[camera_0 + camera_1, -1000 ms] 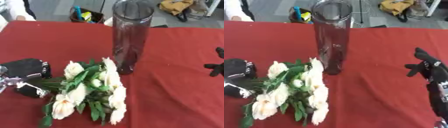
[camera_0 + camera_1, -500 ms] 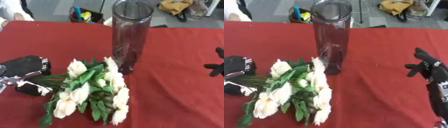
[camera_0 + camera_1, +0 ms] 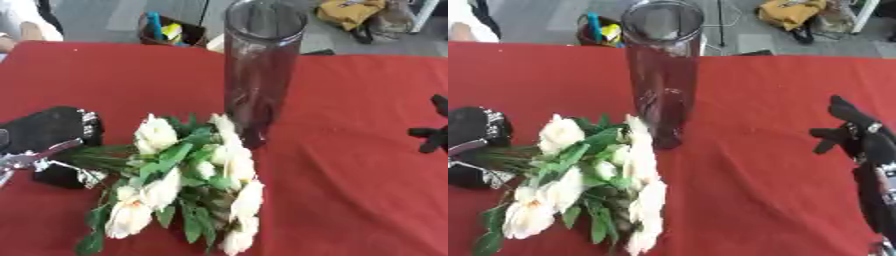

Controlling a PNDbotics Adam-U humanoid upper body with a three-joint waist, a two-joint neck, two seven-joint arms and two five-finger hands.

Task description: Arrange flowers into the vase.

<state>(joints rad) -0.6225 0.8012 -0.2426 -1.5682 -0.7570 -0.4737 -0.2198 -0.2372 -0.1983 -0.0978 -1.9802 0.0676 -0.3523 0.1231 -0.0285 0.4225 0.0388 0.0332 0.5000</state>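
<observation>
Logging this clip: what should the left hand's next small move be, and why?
Probably lift the bouquet stems clear of the red tablecloth. The left hand is already curled round the stem ends, the blooms lie flat beside the empty glass vase, and the right hand waits open, apart.

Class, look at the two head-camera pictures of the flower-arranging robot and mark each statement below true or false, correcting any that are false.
1. The vase stands upright on the red tablecloth. True.
2. The flowers are already inside the vase. False: the bunch lies beside it, blooms near the base.
3. The left hand is at the stem end of the bunch. True.
4. The right hand is holding the vase. False: it is off to the right, apart from the vase, holding nothing.
5. The flowers are red. False: they are cream-white with green leaves.
</observation>
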